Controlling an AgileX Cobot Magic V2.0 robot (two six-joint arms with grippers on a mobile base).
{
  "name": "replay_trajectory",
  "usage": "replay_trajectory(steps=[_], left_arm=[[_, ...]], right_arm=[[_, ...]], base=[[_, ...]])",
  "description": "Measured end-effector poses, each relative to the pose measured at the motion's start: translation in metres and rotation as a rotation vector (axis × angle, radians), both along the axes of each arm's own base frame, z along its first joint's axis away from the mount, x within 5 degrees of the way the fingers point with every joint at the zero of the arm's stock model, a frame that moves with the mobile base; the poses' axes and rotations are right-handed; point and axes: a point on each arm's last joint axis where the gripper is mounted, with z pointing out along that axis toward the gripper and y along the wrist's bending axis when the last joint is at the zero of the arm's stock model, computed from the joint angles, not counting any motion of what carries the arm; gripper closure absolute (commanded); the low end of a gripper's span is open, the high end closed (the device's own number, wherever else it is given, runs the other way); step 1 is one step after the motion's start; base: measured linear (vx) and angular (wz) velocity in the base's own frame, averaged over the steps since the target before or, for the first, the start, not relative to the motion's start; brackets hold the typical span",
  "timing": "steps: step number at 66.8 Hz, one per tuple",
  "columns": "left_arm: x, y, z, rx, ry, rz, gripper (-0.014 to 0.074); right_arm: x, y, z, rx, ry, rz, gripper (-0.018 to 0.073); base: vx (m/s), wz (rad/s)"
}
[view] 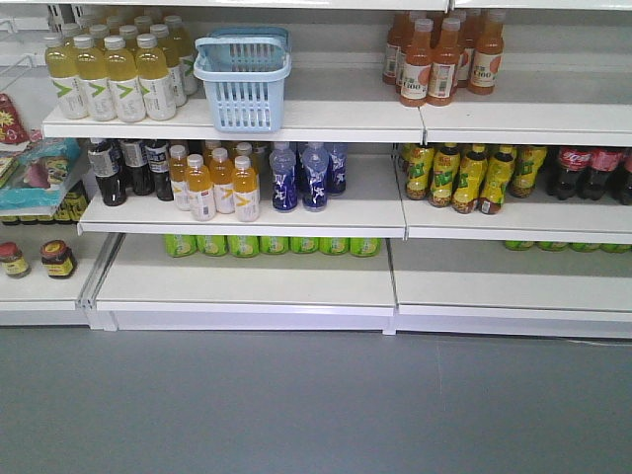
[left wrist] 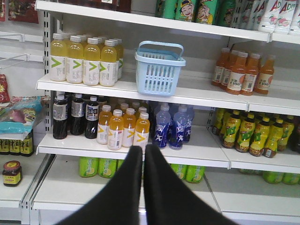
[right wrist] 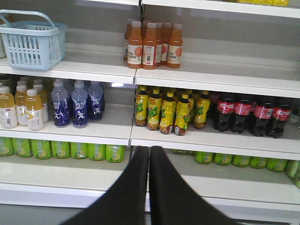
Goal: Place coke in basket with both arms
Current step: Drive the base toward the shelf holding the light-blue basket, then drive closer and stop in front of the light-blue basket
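The coke bottles [right wrist: 248,115], on the middle shelf [right wrist: 206,140] well right of and below the basket [view: 242,99], look full, hence heavy, rigid and slick, best gripped around the labelled waist; the left gripper [left wrist: 143,149] and right gripper [right wrist: 149,150] both show fingers together.

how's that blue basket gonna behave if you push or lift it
Probably light: the basket is thin slotted plastic and nothing shows through its slots. It would likely slide on the smooth white shelf rather than tip, being wide with a flat base. Its handle looks hinged, so it may swing when lifted.
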Motion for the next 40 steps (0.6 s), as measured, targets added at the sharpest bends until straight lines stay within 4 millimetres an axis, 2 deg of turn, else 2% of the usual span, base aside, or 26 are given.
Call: replay_trajectory(steps=[40], left_arm=[[0.0000,0.0000,0.0000,0.000,0.000,0.000,0.0602]], right_arm=[[0.0000,0.0000,0.0000,0.000,0.000,0.000,0.0564]], base=[[0.17,0.02]])
